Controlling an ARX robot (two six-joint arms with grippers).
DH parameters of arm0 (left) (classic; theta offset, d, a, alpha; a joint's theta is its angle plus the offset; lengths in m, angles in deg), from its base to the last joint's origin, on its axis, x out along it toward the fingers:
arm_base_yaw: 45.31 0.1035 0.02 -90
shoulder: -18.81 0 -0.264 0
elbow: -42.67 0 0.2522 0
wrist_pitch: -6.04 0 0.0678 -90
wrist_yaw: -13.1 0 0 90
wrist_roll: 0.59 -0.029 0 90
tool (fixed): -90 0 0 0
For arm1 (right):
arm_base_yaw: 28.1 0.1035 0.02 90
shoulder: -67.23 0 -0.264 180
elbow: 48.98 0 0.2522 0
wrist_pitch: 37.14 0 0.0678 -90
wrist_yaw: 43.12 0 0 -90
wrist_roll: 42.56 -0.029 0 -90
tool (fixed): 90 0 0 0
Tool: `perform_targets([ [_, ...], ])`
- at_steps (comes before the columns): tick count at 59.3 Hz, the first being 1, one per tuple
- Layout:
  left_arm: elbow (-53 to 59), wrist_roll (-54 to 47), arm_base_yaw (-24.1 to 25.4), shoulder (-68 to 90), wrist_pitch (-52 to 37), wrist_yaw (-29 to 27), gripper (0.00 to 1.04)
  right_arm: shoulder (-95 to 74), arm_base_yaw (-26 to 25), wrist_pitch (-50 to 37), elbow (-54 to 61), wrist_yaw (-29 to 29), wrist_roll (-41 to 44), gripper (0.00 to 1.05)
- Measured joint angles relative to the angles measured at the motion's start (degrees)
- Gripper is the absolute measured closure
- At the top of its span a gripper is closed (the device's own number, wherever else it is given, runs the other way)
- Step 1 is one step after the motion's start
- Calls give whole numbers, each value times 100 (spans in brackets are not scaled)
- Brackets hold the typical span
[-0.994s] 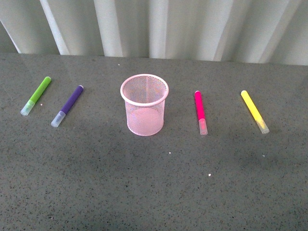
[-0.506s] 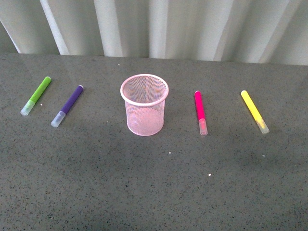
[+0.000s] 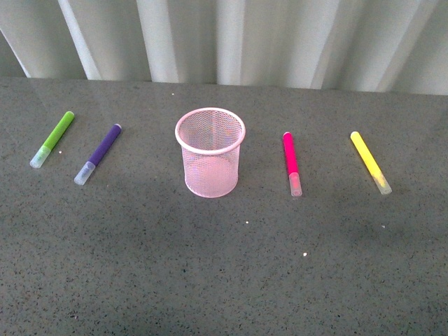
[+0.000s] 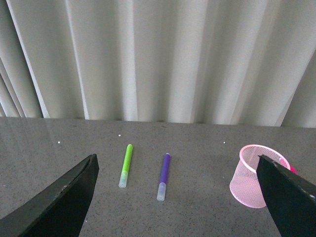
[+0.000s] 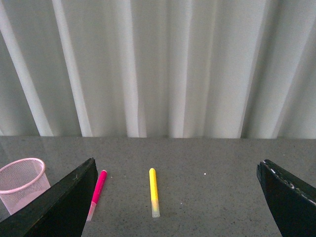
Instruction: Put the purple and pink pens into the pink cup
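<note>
The pink cup (image 3: pixel 210 152) stands upright and empty in the middle of the grey table; it also shows in the left wrist view (image 4: pixel 249 185) and the right wrist view (image 5: pixel 19 183). The purple pen (image 3: pixel 99 153) (image 4: pixel 163 176) lies flat to its left, the pink pen (image 3: pixel 291 162) (image 5: pixel 97 193) flat to its right. Neither arm shows in the front view. My left gripper (image 4: pixel 182 202) is open, well back from the pens. My right gripper (image 5: pixel 177 202) is open too, nothing between its fingers.
A lime-green marker (image 3: pixel 53 138) (image 4: pixel 125 165) lies left of the purple pen. A yellow marker (image 3: pixel 370 162) (image 5: pixel 154 192) lies right of the pink pen. A pleated white curtain (image 3: pixel 231 38) closes off the table's far edge.
</note>
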Motion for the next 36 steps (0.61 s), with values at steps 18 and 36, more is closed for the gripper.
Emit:
perform_targets([
  [18, 0, 0, 0, 0, 0, 0, 7, 0, 0, 0, 0, 0, 0, 7],
  [36, -883, 1875, -1390, 2116, -179, -734, 7, 0, 0, 0, 0, 2, 0, 7],
])
